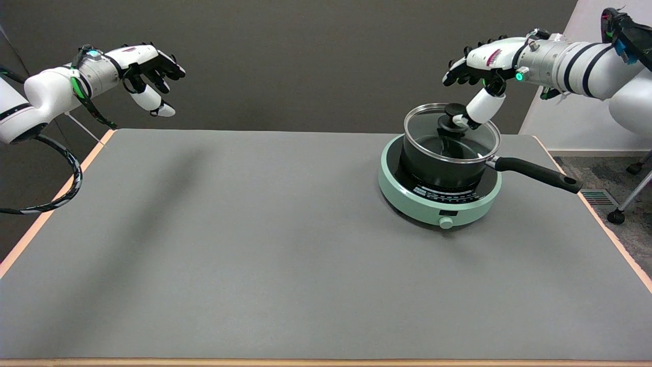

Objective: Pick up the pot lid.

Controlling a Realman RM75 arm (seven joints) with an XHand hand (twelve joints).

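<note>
Head view shows our right hand (479, 66) up over the far right of the bench (254, 255), fingers spread forward and gripping nothing, while the thumb reaches down so that its tip is at the right side of the black knob (455, 110); we cannot tell whether it actually touches. That knob stands at the centre of the pot lid (451, 131), a clear glass disc with a metal rim, sitting flat and closed on the black pot (440, 171). The pot rests on a pale green induction cooker (439, 201), its long black handle (537, 174) pointing toward the right edge of the bench. We judge the lid to be stiff, fairly light but not trivial because of the glass, and fragile if dropped or knocked against the pot rim. The glass and steel rim look smooth and slippery, so the knob is the only sensible place to take hold; we would close thumb and fingers around it from opposite sides, under its wider top, and lift straight up so the lid does not tilt or drag the pot
</note>
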